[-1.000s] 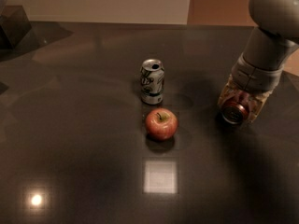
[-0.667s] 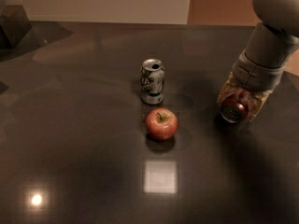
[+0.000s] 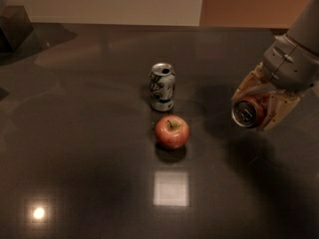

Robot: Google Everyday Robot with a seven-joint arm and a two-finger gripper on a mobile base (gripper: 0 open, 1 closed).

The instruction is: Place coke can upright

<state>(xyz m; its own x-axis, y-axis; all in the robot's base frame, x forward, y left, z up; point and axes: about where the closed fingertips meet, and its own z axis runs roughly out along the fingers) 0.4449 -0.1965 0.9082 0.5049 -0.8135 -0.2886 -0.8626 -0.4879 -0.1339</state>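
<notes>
- While the red aluminium coke can with silver rims (image 3: 246, 112) is clamped in the two-finger gripper (image 3: 255, 111), the placing is not yet done: the can lies tilted, its round silver end facing near and left rather than up.
- What is left, by my judgement, is to turn it onto its base, set it on the dark glossy table (image 3: 89, 148) and let go.
- The tan fingers stand partly spread, one on each side of the can's body, closed against it.
- The can sits between the fingers at the right of the scene, low over the table; whether it touches the surface I cannot tell.
- The white-and-green patterned can (image 3: 162, 87) stands upright at centre, well apart, with a red apple (image 3: 171, 132) just near of it.
</notes>
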